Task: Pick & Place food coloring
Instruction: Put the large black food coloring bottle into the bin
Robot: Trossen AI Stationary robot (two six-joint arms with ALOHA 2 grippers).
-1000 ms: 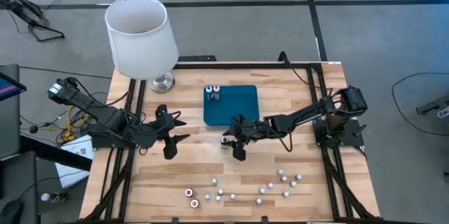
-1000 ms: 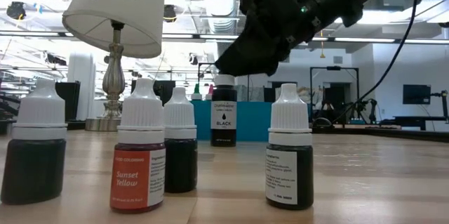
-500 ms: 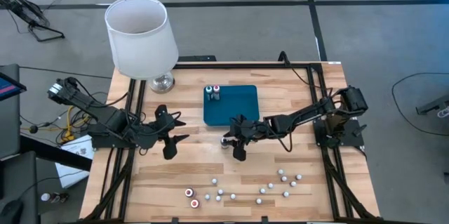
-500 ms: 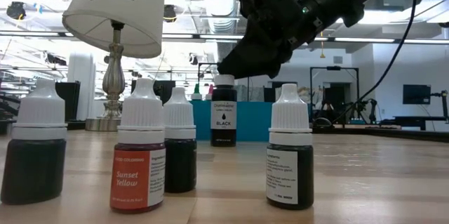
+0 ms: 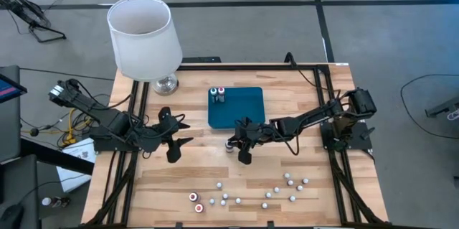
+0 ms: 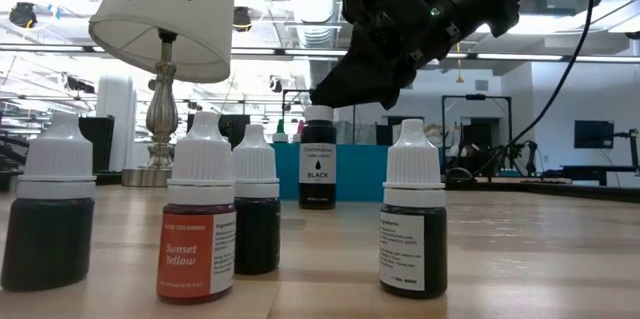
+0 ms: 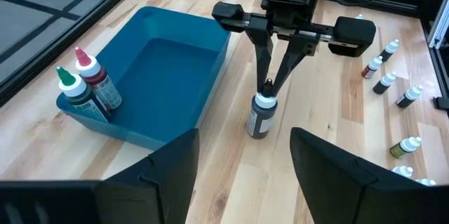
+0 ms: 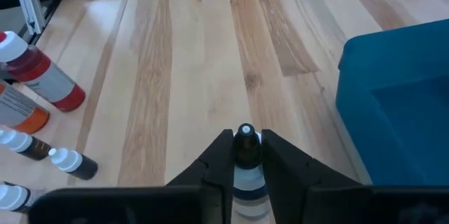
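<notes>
1. Front rows, near edge of the worktop [image 5: 301, 107]: you have loose bottles [image 5: 264, 190] standing upright, scattered, untouched. In the low view the closest are a "Sunset Yellow" bottle [image 6: 197, 221] and dark ones [image 6: 413, 223] beside it.

2. Black bottle [image 7: 261, 115], mid-worktop, just beside the tray's near rim: upright, labelled BLACK in the low view. Change to note: a second ago your right hand [image 7: 267, 86] stood wide around its cap; now the fingers [image 8: 219, 155] have drawn in and press the cap from both sides. Compared with the earlier low view the bottle looks very slightly raised or shifted, too little to call a lift. Judgement: the grasp is just made, and the next move would be a lift and a short carry over the rim.

3. Tray [image 7: 170, 76]: teal, holding two bottles, a green [image 7: 73, 93] and a red [image 7: 96, 84], in one corner. The rest of its floor is bare.

4. Left hand [image 5: 172, 138]: open, waiting over the worktop left of the tray, well apart from the bottle.

5. Lamp [image 5: 143, 39]: far left corner, uninvolved.
</notes>
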